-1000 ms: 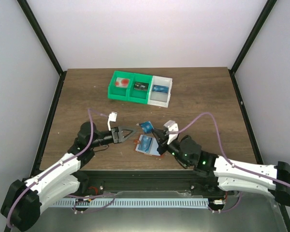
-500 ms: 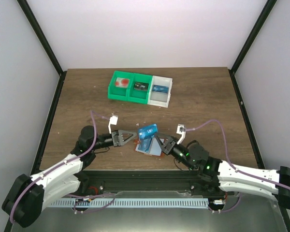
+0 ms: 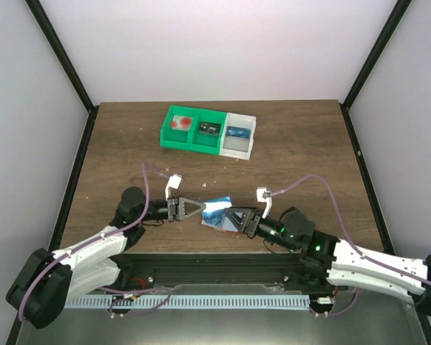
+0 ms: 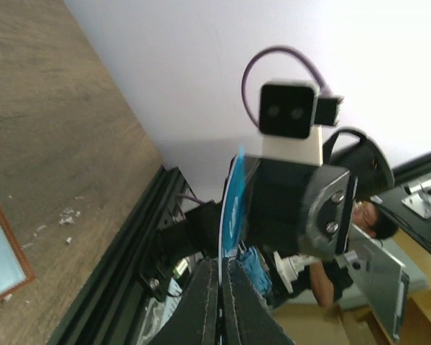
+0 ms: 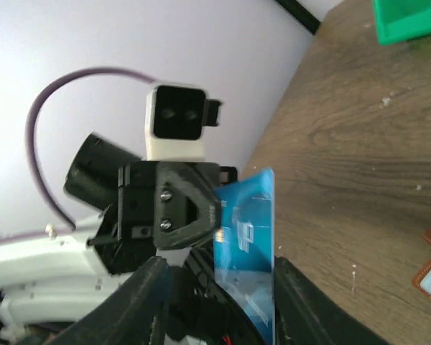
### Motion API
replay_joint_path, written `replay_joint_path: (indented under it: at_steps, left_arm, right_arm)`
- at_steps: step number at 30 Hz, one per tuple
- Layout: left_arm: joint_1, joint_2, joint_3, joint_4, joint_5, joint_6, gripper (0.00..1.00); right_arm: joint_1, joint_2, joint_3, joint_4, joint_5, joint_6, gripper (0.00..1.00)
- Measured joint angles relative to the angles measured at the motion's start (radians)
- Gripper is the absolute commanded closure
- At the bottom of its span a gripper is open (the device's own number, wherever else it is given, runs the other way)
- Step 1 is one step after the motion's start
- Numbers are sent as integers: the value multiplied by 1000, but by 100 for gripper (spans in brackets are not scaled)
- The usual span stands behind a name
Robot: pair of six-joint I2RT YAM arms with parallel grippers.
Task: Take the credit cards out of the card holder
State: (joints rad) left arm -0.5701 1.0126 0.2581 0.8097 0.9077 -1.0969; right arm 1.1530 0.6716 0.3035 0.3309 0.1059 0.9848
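The blue card (image 5: 246, 244) is up off the tabletop (image 3: 129, 151), held between the two hands near the front edge. The left hand (image 3: 200, 208) pinches it: seen from that wrist, its fingers are pressed together on the card's thin edge. The right hand (image 3: 230, 215) faces it with fingers spread to either side of the card, one just beside a long edge and the other clear of it. On the tabletop close under the hands lies the holder (image 3: 217, 223), opened flat, pale side up with an orange-brown rim. I can't tell whether another card sits in it. Well back stands a row of green and white bins (image 3: 208, 131) with small items inside.
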Motion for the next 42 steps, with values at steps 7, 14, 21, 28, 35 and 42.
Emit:
replay_joint_path:
  at_steps: [7, 14, 21, 28, 35, 42]
  left_arm:
    - [0, -53, 66, -116, 122, 90, 100]
    - [0, -77, 83, -209, 189, 150, 100]
    - [0, -77, 83, -225, 222, 158, 100]
    - [1, -83, 84, -234, 237, 165, 76]
    - [1, -100, 167, -484, 137, 316, 17]
    - [0, -229, 269, -769, -114, 515, 0]
  right_arm:
    - [-20, -137, 129, -284, -106, -100, 63]
    - [-25, -131, 176, -420, -159, -132, 74]
    - [-31, -91, 196, -466, -173, -136, 70]
    - [-35, -54, 197, -451, -201, -137, 100]
    - [-72, -50, 197, -409, -188, -160, 99]
    - [-380, 114, 263, -366, -283, -237, 100]
